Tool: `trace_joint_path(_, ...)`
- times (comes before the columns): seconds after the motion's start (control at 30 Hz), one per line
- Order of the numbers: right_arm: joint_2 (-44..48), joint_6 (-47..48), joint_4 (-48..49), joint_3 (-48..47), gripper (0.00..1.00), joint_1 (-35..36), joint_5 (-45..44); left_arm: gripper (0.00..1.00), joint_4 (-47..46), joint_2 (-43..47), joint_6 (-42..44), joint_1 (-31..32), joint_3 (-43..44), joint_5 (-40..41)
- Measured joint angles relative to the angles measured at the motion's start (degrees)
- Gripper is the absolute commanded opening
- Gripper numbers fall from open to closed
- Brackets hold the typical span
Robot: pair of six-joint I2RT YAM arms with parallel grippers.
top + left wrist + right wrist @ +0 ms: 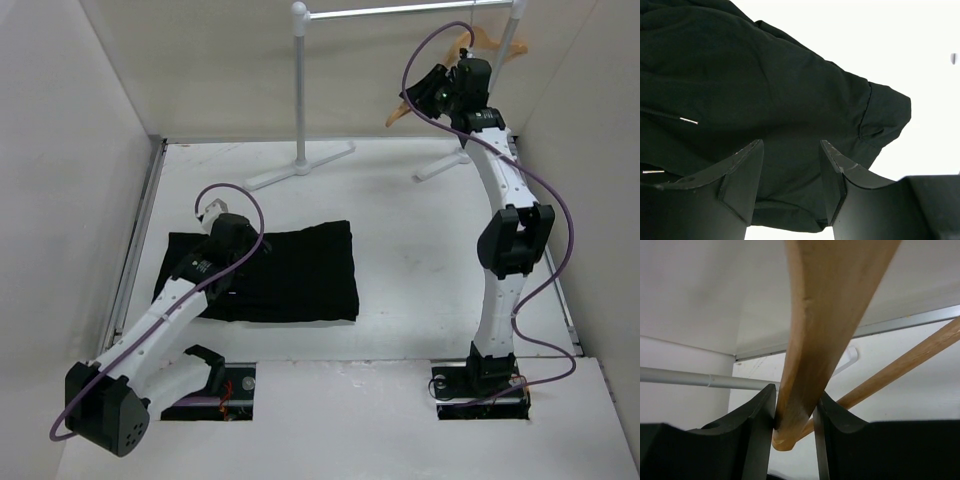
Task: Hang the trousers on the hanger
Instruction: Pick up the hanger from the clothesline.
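The black trousers (pixel 290 272) lie folded flat on the white table at centre left. My left gripper (pixel 218 228) hovers over their middle, near the far edge. In the left wrist view it (pixel 790 165) is open, with the fabric (pixel 765 85) lying under and between the fingers and a drawstring tip (pixel 688 120) at the left. The tan wooden hanger (pixel 492 40) hangs at the back right by the rail. My right gripper (pixel 428 92) is raised there and shut on the hanger's left shoulder end (pixel 815 355); its fingers (pixel 760 425) press both sides of the wood, and the crossbar (pixel 910 362) runs off to the right.
A grey metal rail stand (pixel 300 95) with two floor feet stands at the back; its top rail (pixel 400 12) runs right. White walls close in the left, back and right. The table's front edge has two cutouts at the arm bases (pixel 215 392).
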State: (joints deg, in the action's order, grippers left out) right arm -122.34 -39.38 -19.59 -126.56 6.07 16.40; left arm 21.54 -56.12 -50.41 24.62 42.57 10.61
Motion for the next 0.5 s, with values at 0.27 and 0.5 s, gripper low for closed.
trace_joint_path(0.27,1.3,-1.6,0.6,1.9,0.23,0.0,0.9,0.46,-0.6,-1.3,-0.1,0.0,0.0,0.0)
trace_joint_path(0.5,6.8,-2.3,0.2,4.1,0.22,1.0,4.3,0.57,-0.7,-2.1,-0.2,0.0,1.3,0.0)
